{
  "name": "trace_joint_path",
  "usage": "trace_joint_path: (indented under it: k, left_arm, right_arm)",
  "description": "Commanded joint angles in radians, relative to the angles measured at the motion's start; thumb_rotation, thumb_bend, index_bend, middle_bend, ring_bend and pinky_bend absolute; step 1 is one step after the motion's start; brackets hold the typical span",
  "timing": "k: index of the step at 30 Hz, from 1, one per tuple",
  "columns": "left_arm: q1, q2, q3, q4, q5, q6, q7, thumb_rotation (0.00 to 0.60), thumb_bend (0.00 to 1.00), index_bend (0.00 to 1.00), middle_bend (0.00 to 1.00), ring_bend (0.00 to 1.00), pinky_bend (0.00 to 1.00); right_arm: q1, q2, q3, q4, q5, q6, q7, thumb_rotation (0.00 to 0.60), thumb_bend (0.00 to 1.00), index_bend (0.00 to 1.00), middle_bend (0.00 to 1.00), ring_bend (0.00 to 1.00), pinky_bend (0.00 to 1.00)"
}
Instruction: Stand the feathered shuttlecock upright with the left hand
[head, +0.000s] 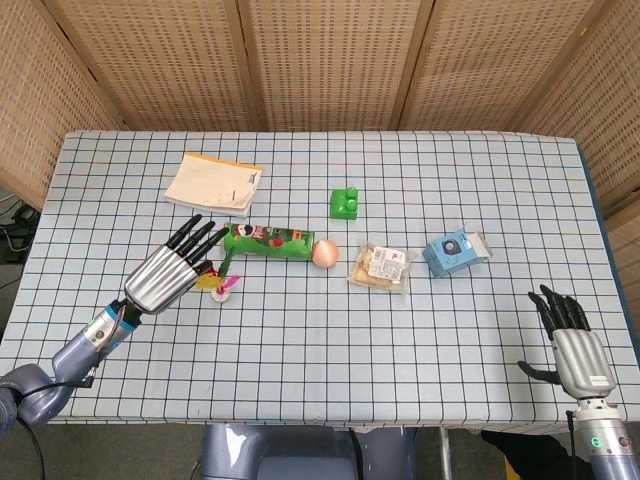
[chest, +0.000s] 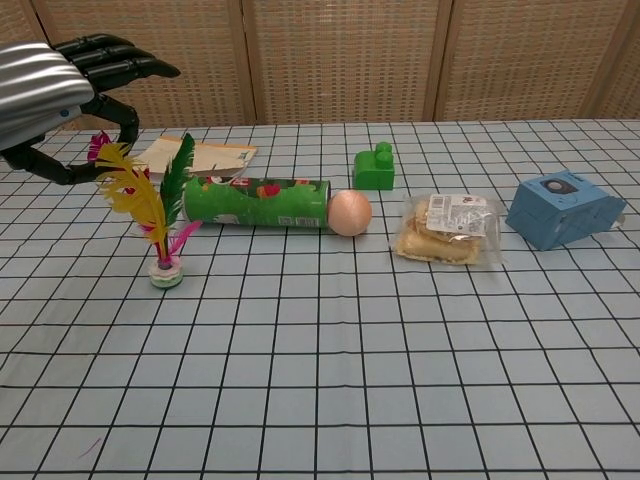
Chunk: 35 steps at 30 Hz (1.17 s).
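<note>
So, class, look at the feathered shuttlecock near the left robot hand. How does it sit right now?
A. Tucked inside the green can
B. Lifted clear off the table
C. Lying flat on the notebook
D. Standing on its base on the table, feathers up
D: the feathered shuttlecock stands with its base on the table, feathers pointing up, beside the left robot hand.

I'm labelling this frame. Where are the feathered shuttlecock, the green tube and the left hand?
feathered shuttlecock (chest: 165, 272): chest view, on its round base.
green tube (chest: 258, 201): chest view, middle of its side.
left hand (head: 165, 275): head view, on its silver back.
</note>
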Motion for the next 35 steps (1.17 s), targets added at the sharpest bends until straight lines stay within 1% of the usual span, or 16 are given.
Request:
trace_joint_path:
  k: [1,6,8,11,16,18,22,25,27,30,32,35]
  left_arm:
    - [0.003,0.001,0.006,-0.007,0.003,-0.001,0.006,0.600,0.32,0.66,0.02,0.00,0.00]
    - [0.008,0.003,0.007,-0.014,0.002,0.004,0.008,0.600,0.30,0.33,0.00,0.00,0.00]
    - [0.010,0.008,0.005,-0.020,0.001,0.008,0.006,0.600,0.29,0.26,0.00,0.00,0.00]
    - [0.015,0.023,0.000,-0.041,-0.002,0.020,0.000,0.600,0.29,0.20,0.00,0.00,0.00]
    - [0.035,0.070,-0.010,-0.109,-0.007,0.062,-0.012,0.600,0.29,0.16,0.00,0.00,0.00]
    - [0.057,0.097,-0.014,-0.155,-0.011,0.097,-0.008,0.600,0.29,0.14,0.00,0.00,0.00]
    - [0.108,0.138,-0.020,-0.239,-0.034,0.151,0.042,0.600,0.29,0.12,0.00,0.00,0.00]
    - [0.176,0.163,-0.014,-0.318,-0.062,0.214,0.098,0.600,0.29,0.12,0.00,0.00,0.00]
    - [0.222,0.167,-0.002,-0.360,-0.078,0.257,0.099,0.600,0.29,0.12,0.00,0.00,0.00]
    - [0.293,0.170,0.034,-0.407,-0.114,0.295,0.035,0.600,0.29,0.12,0.00,0.00,0.00]
    - [0.329,0.167,0.051,-0.410,-0.137,0.307,0.002,0.600,0.28,0.12,0.00,0.00,0.00]
    - [0.392,0.147,0.081,-0.385,-0.163,0.328,-0.033,0.600,0.28,0.11,0.00,0.00,0.00]
  right_arm:
    - [-0.001,0.001,0.000,-0.002,-0.001,0.003,0.001,0.600,0.01,0.03,0.00,0.00,0.00]
    - [-0.003,0.004,0.002,-0.001,-0.001,0.009,0.008,0.600,0.01,0.03,0.00,0.00,0.00]
    - [-0.004,0.004,0.001,0.000,-0.002,0.009,0.009,0.600,0.01,0.03,0.00,0.00,0.00]
    - [-0.003,0.004,0.000,0.000,-0.004,0.008,0.009,0.600,0.01,0.03,0.00,0.00,0.00]
    - [-0.004,0.006,0.000,-0.002,-0.007,0.013,0.012,0.600,0.01,0.02,0.00,0.00,0.00]
    - [-0.005,0.007,0.000,-0.004,-0.011,0.016,0.012,0.600,0.01,0.02,0.00,0.00,0.00]
    - [-0.004,0.007,-0.003,-0.006,-0.017,0.016,0.009,0.600,0.01,0.02,0.00,0.00,0.00]
    - [-0.004,0.006,-0.006,-0.008,-0.022,0.017,0.002,0.600,0.01,0.03,0.00,0.00,0.00]
    - [-0.004,0.006,-0.008,-0.011,-0.025,0.017,0.000,0.600,0.01,0.03,0.00,0.00,0.00]
    - [-0.003,0.008,-0.009,-0.018,-0.032,0.020,-0.005,0.600,0.01,0.03,0.00,0.00,0.00]
    - [-0.003,0.009,-0.011,-0.023,-0.037,0.023,-0.007,0.600,0.01,0.03,0.00,0.00,0.00]
    - [-0.004,0.010,-0.015,-0.032,-0.047,0.027,-0.014,0.600,0.01,0.03,0.00,0.00,0.00]
